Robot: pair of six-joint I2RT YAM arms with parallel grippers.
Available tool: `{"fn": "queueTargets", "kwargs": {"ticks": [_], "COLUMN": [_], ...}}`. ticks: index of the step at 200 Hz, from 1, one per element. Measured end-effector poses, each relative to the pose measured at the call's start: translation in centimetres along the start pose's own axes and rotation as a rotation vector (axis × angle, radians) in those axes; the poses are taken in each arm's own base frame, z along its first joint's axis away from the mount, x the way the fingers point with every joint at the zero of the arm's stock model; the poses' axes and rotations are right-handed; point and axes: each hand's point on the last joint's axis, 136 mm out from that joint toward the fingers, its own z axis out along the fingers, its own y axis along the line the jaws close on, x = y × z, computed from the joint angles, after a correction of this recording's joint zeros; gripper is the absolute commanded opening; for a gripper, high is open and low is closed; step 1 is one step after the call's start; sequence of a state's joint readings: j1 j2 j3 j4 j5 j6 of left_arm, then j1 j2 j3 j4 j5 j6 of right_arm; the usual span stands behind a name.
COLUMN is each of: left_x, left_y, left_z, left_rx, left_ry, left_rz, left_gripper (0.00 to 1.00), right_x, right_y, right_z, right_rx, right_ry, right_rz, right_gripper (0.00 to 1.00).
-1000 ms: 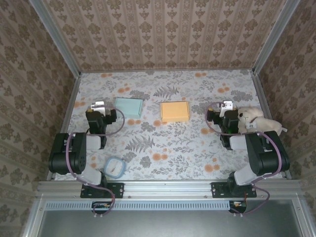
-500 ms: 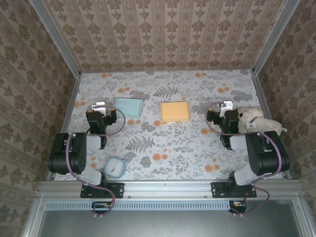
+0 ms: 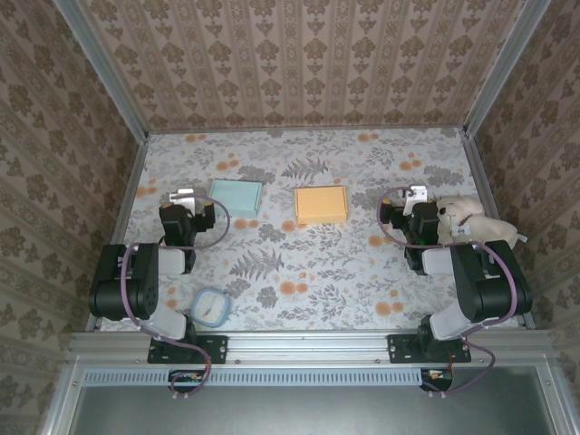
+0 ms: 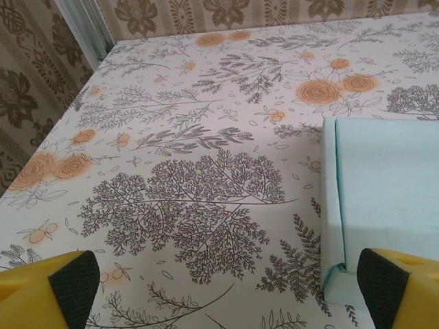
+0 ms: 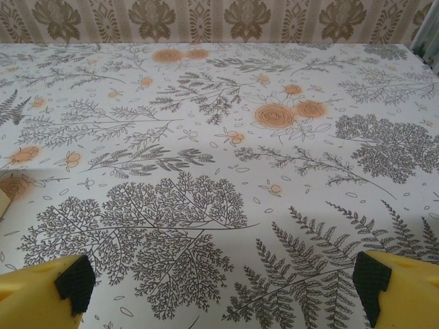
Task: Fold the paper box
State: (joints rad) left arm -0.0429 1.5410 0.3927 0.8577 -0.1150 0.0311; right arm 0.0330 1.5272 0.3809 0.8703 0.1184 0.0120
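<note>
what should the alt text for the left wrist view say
A pale teal paper box lies flat at the right on a floral tablecloth, its near corner close to one black-padded yellow jaw. The jaws stand wide open at the bottom corners, holding nothing. Patterned wallpaper runs behind.

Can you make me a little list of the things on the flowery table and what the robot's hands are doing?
blue box: back left, just right of the left hand
orange box: back middle, touching nothing
tub: round, near edge, by the left arm
soft toy: right edge, by the right arm
left hand: open, empty
right hand: open, empty
</note>
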Motion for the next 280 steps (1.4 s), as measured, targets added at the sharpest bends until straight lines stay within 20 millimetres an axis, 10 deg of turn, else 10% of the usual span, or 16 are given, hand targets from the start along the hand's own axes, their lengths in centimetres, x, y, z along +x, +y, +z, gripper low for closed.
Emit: {"fn": "queueTargets", "kwargs": {"ticks": [280], "left_x": [-0.01], "left_y": [-0.04], "left_z": [0.01], "left_rx": [0.009], "left_ry": [-0.001], "left_rz": [-0.002], "left_gripper": [1.0], "right_x": [0.0], "right_y": [-0.03], "right_z": [0.0], "right_rx": [0.001], "right_ry": [0.0], "right_rz": [0.011], "right_gripper": [1.0]}}
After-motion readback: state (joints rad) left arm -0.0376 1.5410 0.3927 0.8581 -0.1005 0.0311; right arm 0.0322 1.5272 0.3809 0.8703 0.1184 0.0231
